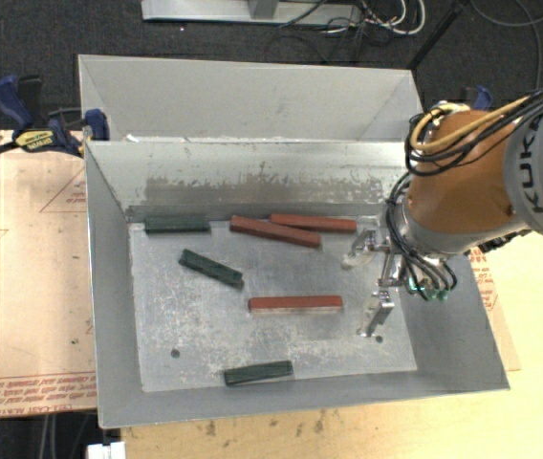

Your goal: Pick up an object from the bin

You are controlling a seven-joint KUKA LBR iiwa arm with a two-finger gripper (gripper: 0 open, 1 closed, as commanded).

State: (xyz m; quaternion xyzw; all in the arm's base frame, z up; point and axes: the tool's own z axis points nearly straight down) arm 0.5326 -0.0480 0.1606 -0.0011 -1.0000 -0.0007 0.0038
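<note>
Bin [109,285], grey metal, six loose bars lying on its floor. Arm [463,199], orange-brown wrist, reaching in at the right side. Gripper [370,285], low over bare floor by the right wall, jaws spread wide, nothing between them. Red-brown bar [295,304], mid-floor, just beside the gripper, the nearest candidate. Two further red-brown bars [295,228], overlapping near the back wall. Three dark green bars: back left [176,224], centre left [211,268], front [258,374]. Progress, as judged: nothing grasped or lifted; closing on a bar and raising it are left to do.
</note>
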